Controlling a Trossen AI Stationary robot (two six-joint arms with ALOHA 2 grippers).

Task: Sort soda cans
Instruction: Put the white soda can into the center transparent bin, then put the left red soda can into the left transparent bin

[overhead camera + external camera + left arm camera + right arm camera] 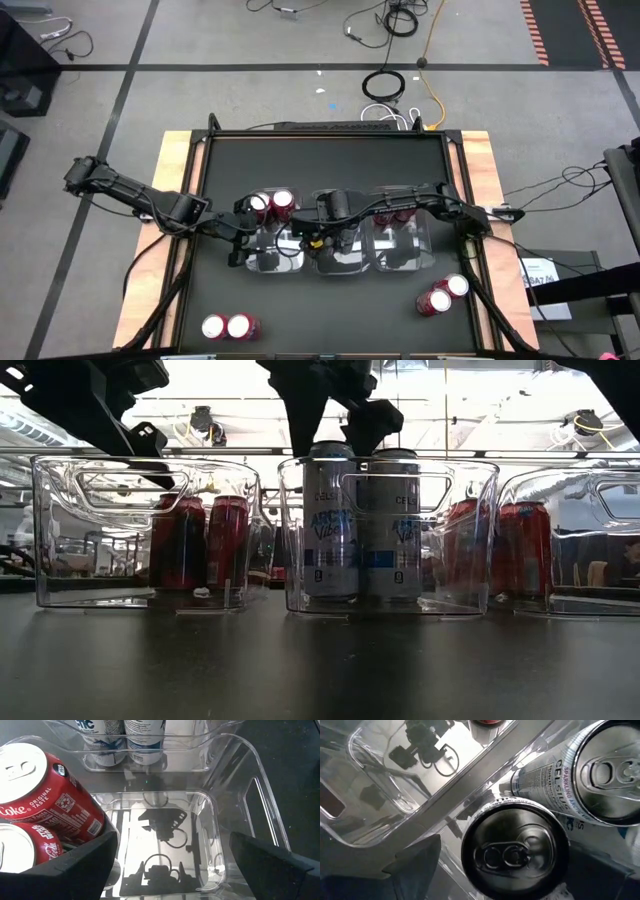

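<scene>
- Nearest the low camera stand three clear bins in a row: left bin (140,530), middle bin (388,535), right bin (570,540).
- Middle bin: holds two silver-and-blue cans (362,525) upright and touching. They are kept apart from the reds, which fits a sort by kind.
- Right gripper (335,415): hangs directly above these cans, at 12 o'clock from them. In the right wrist view the can tops (515,852) lie below with the fingers (415,865) spread wide and no pad touching metal. Judgement: a can has just been set down here.
- Left bin: two red cans (200,545) stand at its far end, at 12 o'clock within the bin seen from above. The near end is bare, leaving room for more reds.
- Left gripper (170,865): poised over that bare floor with its jaws wide and nothing between them. The red cans (42,800) sit just beside one finger.
- Right bin: red cans (500,545) show through the wall; the count is uncertain because the handle and glare hide part of them.
- Loose stock on the table (330,330): one red pair (228,326) at 7 o'clock and another red pair (443,294) at 5 o'clock, both well apart from the bins.
- Status: judged partly done; four cans remain unsorted.
</scene>
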